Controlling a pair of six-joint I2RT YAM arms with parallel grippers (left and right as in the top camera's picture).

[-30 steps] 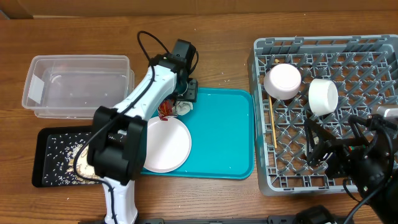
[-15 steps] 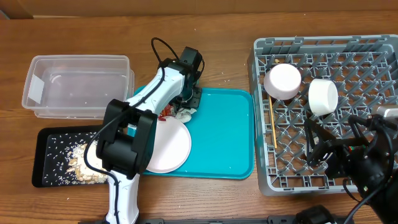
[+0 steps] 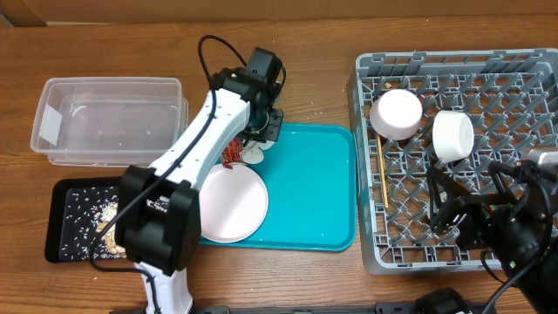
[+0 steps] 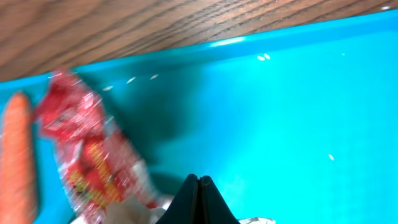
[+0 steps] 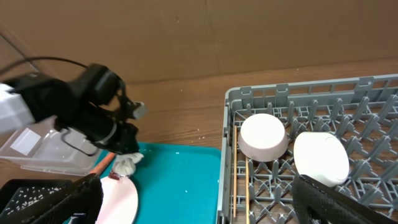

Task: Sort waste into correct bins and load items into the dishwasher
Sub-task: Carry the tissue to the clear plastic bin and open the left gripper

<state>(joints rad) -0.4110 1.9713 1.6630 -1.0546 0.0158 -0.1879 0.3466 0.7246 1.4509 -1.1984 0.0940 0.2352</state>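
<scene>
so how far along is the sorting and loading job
Done: both white bowls and the chopsticks sit in the grey rack. In hand: the left gripper is shut above the middle of the teal tray's back edge, apparently pinching the tissue ball. Left: red wrapper, carrot and plate lie on the teal tray; the clear tub holds no waste.

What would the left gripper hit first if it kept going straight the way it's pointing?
Probably the bare floor of the large teal plastic tray, just beside the crumpled red wrapper. The left gripper, fingers shut, points at it; the gap is hard to judge.
</scene>
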